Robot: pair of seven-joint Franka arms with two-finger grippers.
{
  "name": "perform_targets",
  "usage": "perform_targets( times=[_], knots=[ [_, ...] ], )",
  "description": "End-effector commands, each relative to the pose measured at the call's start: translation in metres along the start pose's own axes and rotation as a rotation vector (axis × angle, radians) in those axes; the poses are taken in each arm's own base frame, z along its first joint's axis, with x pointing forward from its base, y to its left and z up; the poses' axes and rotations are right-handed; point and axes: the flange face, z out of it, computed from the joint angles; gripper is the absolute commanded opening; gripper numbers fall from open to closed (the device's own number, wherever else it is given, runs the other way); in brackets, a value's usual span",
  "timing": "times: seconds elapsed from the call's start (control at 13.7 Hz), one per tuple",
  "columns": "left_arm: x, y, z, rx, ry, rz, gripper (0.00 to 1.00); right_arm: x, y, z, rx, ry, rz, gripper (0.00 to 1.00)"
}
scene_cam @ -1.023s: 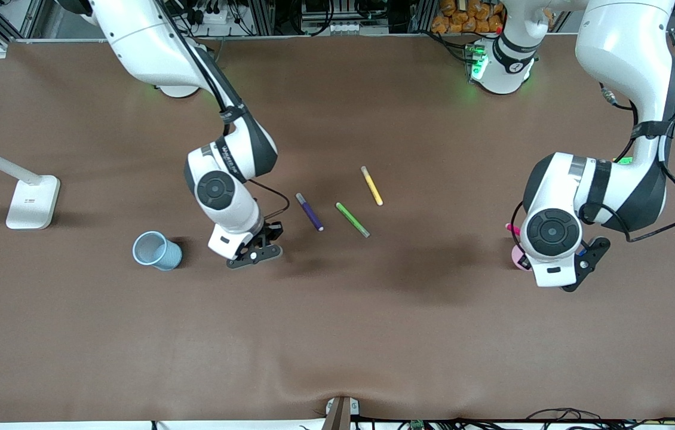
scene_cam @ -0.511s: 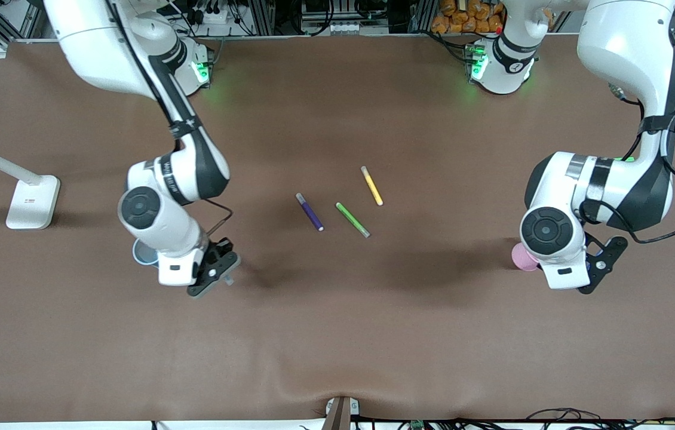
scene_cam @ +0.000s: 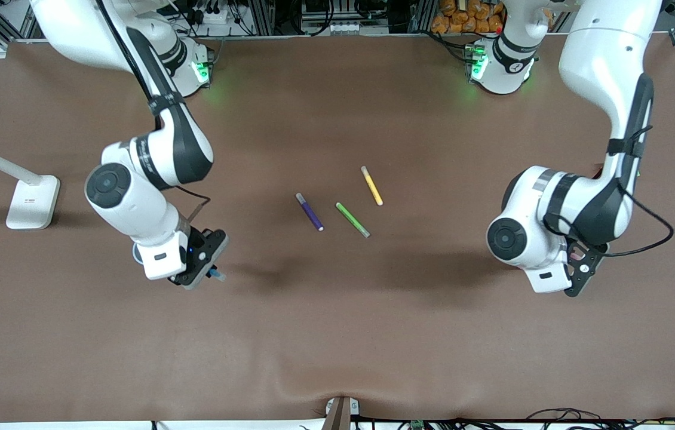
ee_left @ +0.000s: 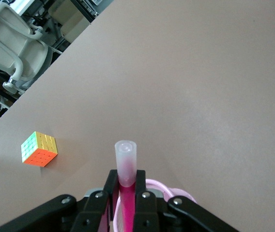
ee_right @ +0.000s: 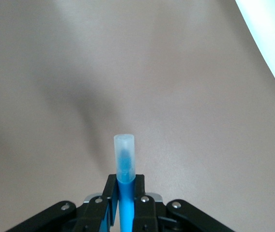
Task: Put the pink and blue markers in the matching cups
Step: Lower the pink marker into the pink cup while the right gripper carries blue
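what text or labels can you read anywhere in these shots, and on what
None can be read.
White stand at the right arm's end of the table: a small red mark, too small to read.
Pink marker, blue marker, purple marker, green marker, yellow marker, puzzle cube: no print visible.

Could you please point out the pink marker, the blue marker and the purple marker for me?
pink marker [ee_left: 126, 181]: left wrist view, on its magenta barrel between the fingers.
blue marker [ee_right: 125, 186]: right wrist view, on its blue barrel.
purple marker [scene_cam: 310, 213]: front view, mid-barrel.
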Motion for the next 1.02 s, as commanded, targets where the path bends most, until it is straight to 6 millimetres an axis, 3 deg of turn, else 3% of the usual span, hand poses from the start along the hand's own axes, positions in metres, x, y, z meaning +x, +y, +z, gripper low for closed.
perform_targets(
  times=[0.0,0.15,0.44,0.58,0.66,0.8,0.95],
  knots=[
    [-0.006,0.004,0.0,0.019,0.041,-0.022,0.0,-0.03,-0.008,-0.018,0.053,0.047,-0.056,0.0],
    [-0.014,0.011,0.004,0.024,0.048,-0.04,0.0,-0.049,0.002,-0.023,0.093,0.073,-0.097,0.0],
    [-0.026,0.018,0.009,0.03,0.055,-0.055,0.0,-0.071,0.0,-0.033,0.157,0.117,-0.127,0.0],
    [-0.029,0.02,0.012,0.034,0.054,-0.037,0.24,-0.086,0.01,-0.034,0.152,0.123,-0.149,0.0],
    [-0.027,0.019,0.011,0.033,0.057,-0.022,0.52,-0.092,0.015,-0.034,0.156,0.147,-0.163,0.0],
    [-0.024,0.016,0.0,0.018,0.056,-0.015,1.0,-0.103,0.022,-0.028,0.174,0.196,-0.204,0.0],
    [-0.014,0.008,-0.013,0.0,0.038,0.032,1.0,-0.113,0.025,-0.022,0.183,0.223,-0.231,0.0]
  ],
)
